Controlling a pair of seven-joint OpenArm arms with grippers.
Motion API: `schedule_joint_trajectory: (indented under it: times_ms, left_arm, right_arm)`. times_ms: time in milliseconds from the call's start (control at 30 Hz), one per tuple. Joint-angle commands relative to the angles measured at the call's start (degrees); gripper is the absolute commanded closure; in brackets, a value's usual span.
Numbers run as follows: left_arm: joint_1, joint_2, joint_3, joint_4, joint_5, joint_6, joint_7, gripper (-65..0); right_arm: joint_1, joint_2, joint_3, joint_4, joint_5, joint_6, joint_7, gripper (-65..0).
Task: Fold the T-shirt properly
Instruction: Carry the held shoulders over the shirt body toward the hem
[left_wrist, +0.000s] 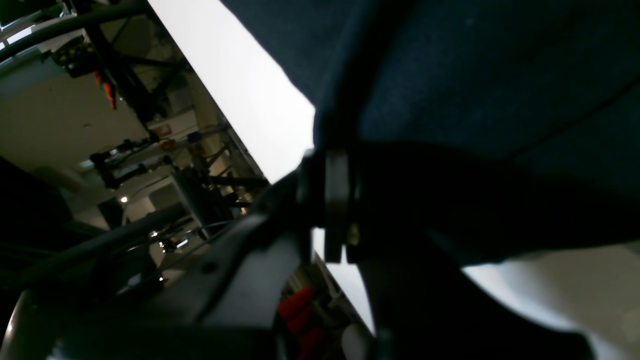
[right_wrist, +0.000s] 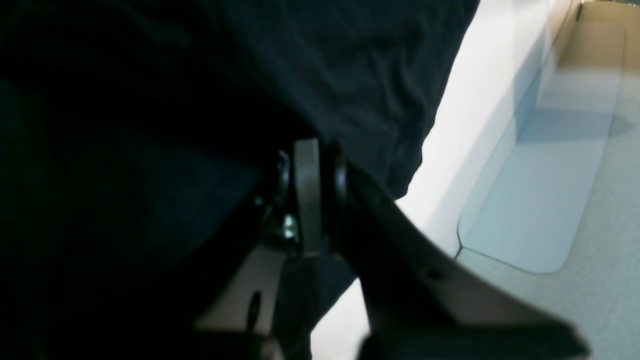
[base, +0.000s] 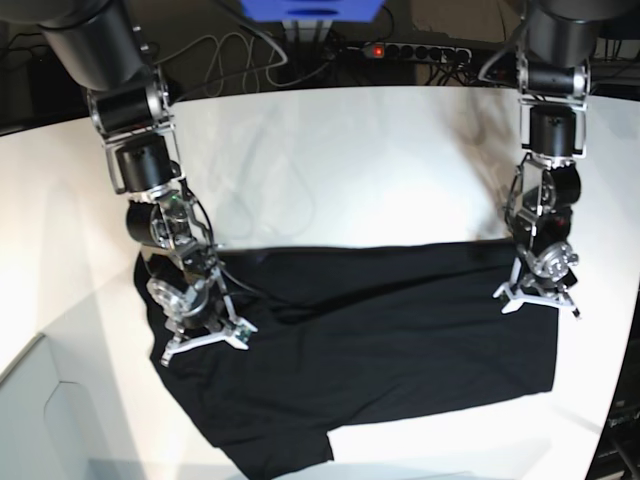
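Right end effector (base: 205, 338) at base view's left, clamped on T-shirt (base: 380, 340) fabric near its left edge; wrist view confirms jaws pinched on dark cloth (right_wrist: 350, 75). T-shirt spread black side up across white surface (base: 330, 160), sleeve hanging toward front edge. Left end effector (base: 540, 297) at right, likewise closed on upper right edge of T-shirt (left_wrist: 500, 75).

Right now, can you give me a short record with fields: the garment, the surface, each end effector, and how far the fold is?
garment: black T-shirt, spread flat, plain side up
surface: white table
left end effector: shut on the T-shirt's edge, on the base view's right
right end effector: shut on the T-shirt's edge, on the base view's left
fold: not finished
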Motion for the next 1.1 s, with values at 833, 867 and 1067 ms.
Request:
schedule_joint_trajectory:
  times_ms: [833, 867, 1067]
  left_arm:
    - [-4.6, -1.3, -0.4, 0.5, 1.1, 1.0, -3.6, -13.1]
    - [-4.6, -1.3, -0.5, 0.5, 1.1, 1.0, -3.6, -15.8]
    - [-4.6, -3.0, -0.4, 1.1, 1.1, 1.1, -3.6, -34.7]
  right_arm:
    - [2.6, -0.9, 3.0, 1.1, -0.6, -1.7, 2.1, -12.1]
    - [2.2, -0.9, 3.0, 1.3, -0.6, -1.7, 2.1, -15.7]
    - [0.3, -0.7, 3.0, 6.7, -0.6, -1.5, 2.2, -31.8]
